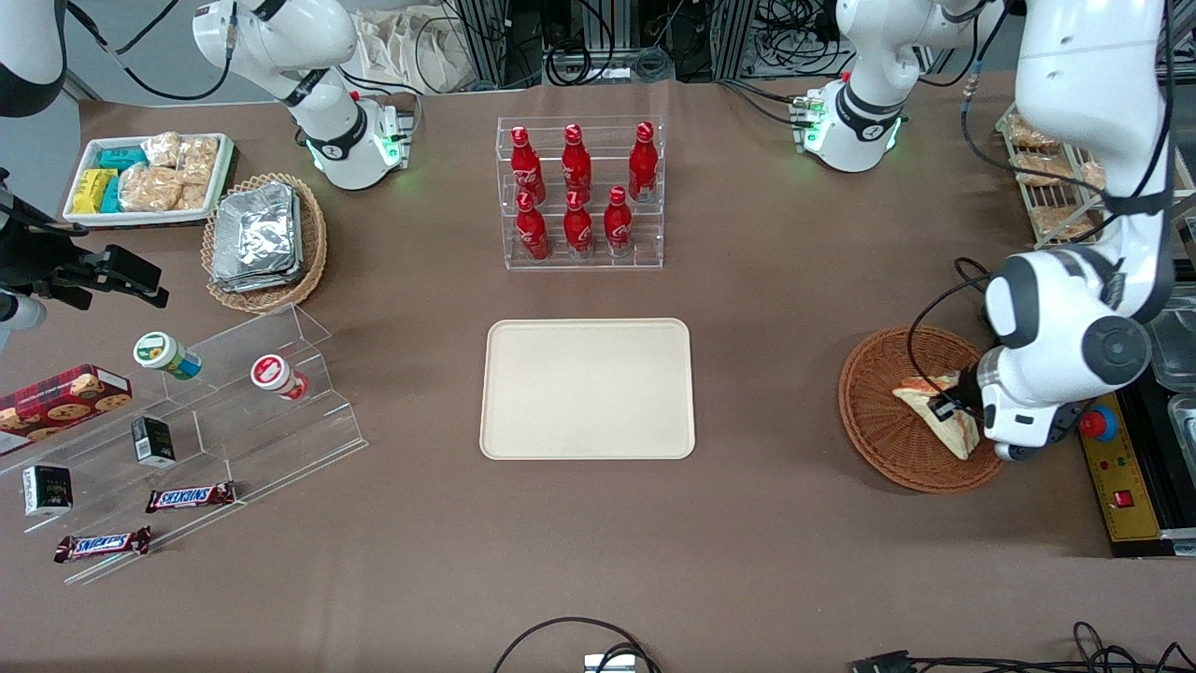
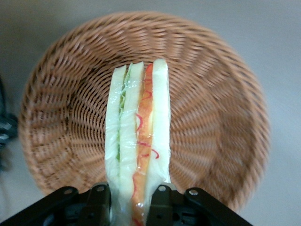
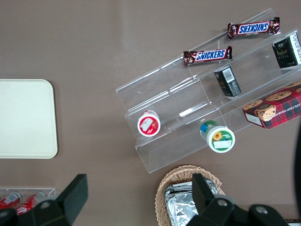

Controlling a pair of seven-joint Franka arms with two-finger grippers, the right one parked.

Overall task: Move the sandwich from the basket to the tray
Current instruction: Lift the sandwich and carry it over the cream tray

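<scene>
Gripped edge-on, the sandwich point(image 2: 138, 141) is pinched between the two black fingers point(image 2: 160, 203) of the gripper point(image 1: 948, 404), its orange-red and green filling layers showing along the edge. It is held over the reddish-brown wicker basket point(image 1: 878, 430), at the working arm's end of the table. The cream-beige tray point(image 1: 589, 389) is seen well apart at the table's middle, with a clear rack of red Coca-Cola bottles point(image 1: 579, 192) farther from the front camera.
</scene>
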